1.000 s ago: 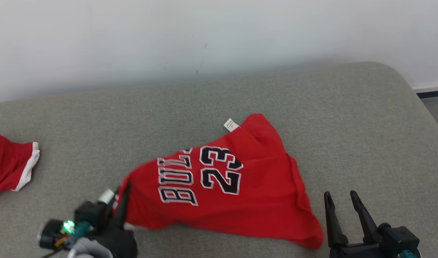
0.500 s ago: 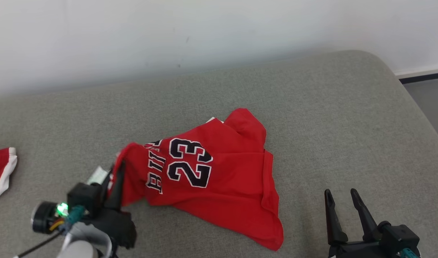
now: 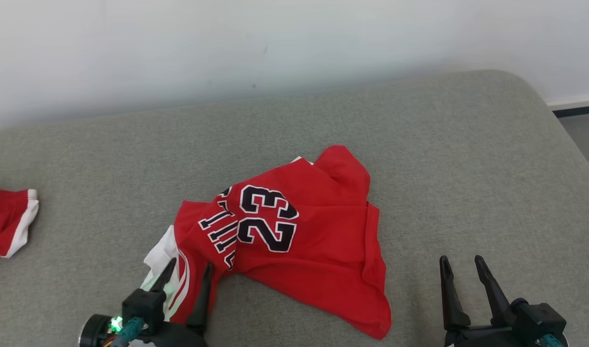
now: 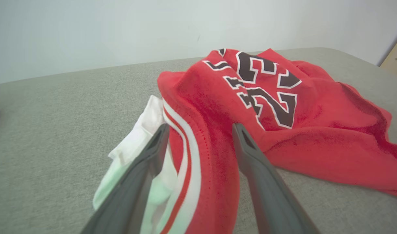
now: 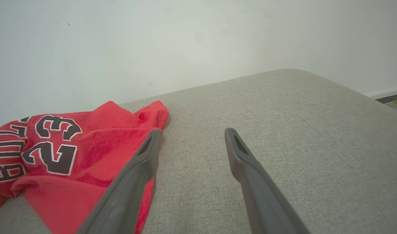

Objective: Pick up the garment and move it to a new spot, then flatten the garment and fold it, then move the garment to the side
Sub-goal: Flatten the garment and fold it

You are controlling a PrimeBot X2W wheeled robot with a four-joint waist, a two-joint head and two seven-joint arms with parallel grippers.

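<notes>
Red jersey [image 3: 299, 241] lies crumpled on grey cushion [image 3: 468, 168].
Left gripper [image 3: 190, 265] straddles the jersey's edge, fingers spread, gripping nothing; right gripper [image 3: 461, 260], beside the jersey, gapes empty.

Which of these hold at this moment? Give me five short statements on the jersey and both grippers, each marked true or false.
1. The left gripper is open, with the red jersey's striped edge between its fingers. True.
2. The right gripper is shut on the jersey. False: it is open and holds nothing, over the grey cushion beside the jersey.
3. The jersey lies flat and spread out. False: it is bunched up, with folds across its lettering.
4. The number 23 faces up on the jersey. True.
5. A second red garment with white trim lies at the head view's left edge. True.
</notes>
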